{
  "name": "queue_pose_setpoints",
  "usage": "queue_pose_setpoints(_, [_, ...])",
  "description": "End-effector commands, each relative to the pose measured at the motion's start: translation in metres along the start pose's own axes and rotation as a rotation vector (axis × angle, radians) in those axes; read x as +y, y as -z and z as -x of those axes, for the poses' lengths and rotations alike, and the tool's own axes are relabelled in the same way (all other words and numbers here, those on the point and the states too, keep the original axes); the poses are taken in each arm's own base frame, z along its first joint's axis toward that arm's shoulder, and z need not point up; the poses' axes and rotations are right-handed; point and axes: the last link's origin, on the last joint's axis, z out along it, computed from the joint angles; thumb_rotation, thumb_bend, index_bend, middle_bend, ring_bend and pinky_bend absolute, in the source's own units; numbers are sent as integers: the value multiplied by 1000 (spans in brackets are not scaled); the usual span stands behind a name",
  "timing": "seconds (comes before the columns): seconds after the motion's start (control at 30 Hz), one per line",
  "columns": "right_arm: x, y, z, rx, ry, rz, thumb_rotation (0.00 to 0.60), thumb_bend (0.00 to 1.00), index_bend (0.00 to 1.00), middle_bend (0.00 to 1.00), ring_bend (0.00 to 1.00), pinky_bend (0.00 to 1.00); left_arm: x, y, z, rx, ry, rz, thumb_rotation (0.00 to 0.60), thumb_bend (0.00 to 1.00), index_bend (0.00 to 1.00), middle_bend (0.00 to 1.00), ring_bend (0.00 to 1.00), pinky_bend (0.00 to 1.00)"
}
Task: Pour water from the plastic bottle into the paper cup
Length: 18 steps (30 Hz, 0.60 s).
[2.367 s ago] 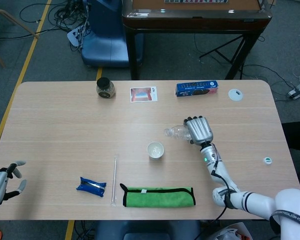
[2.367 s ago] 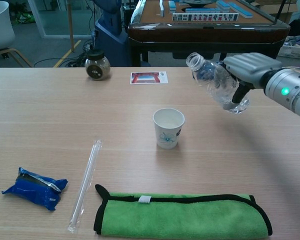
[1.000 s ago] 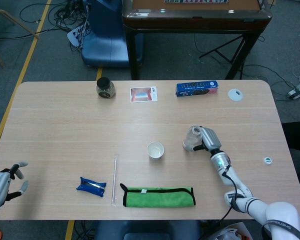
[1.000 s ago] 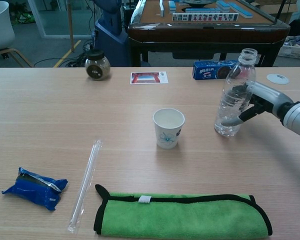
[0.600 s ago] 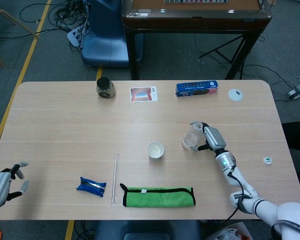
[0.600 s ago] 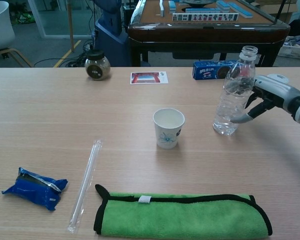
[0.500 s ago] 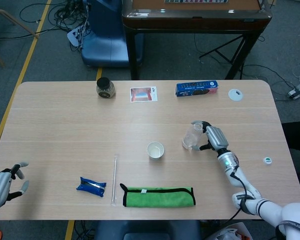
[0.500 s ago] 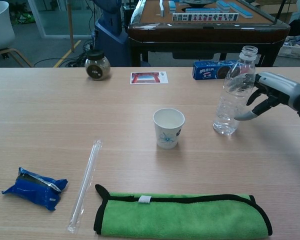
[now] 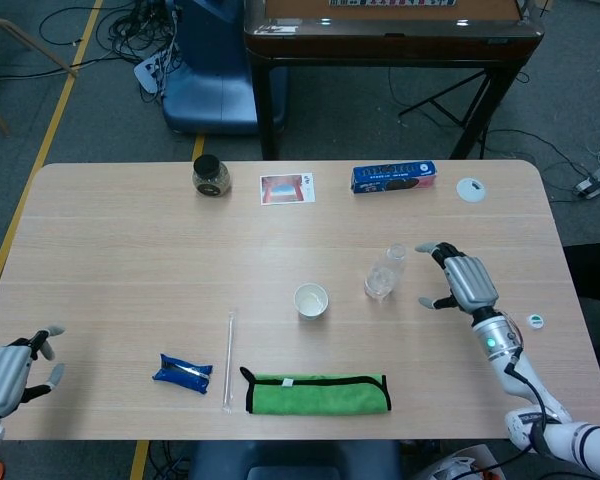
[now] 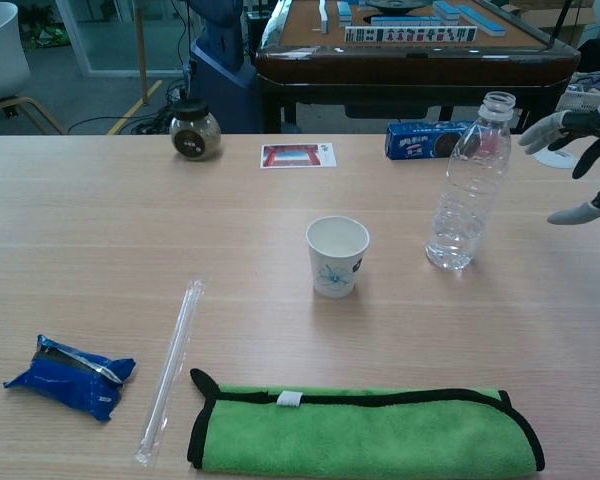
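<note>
The clear plastic bottle (image 10: 467,188) stands upright and uncapped on the table, right of the white paper cup (image 10: 337,255); in the head view the bottle (image 9: 384,273) is right of the cup (image 9: 311,300). My right hand (image 9: 458,278) hovers open to the right of the bottle, apart from it, and only its fingers (image 10: 580,160) show at the chest view's right edge. My left hand (image 9: 8,373) hovers open at the table's front left corner, holding nothing.
A green cloth (image 10: 365,431), a plastic straw (image 10: 168,368) and a blue packet (image 10: 70,376) lie along the front. A jar (image 10: 194,131), a picture card (image 10: 298,155), a blue biscuit box (image 10: 427,139) and a white lid (image 9: 470,189) sit at the back. A small cap (image 9: 535,321) lies far right.
My right hand tipped the bottle back upright, set it down beside the cup, let go and drew away to the right. The left hand hardly moved.
</note>
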Motion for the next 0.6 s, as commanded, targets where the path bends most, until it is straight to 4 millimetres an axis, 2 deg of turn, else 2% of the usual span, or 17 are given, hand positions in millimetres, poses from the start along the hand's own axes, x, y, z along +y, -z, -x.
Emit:
queue_pose_setpoints(0.03, [15, 35, -16, 32, 115, 51, 600, 0, 221, 211, 156, 350, 1, 1, 0, 3, -2, 3, 600, 329, 283, 511, 480, 738])
queue_pose_setpoints(0.27, [32, 79, -21, 55, 191, 75, 600, 0, 221, 237, 156, 349, 5, 3, 0, 7, -11, 17, 600, 328, 283, 511, 480, 738])
queue_pose_setpoints(0.6, [43, 131, -13, 107, 219, 92, 600, 0, 221, 237, 156, 349, 8, 5, 1, 11, -25, 27, 600, 328, 282, 511, 480, 738])
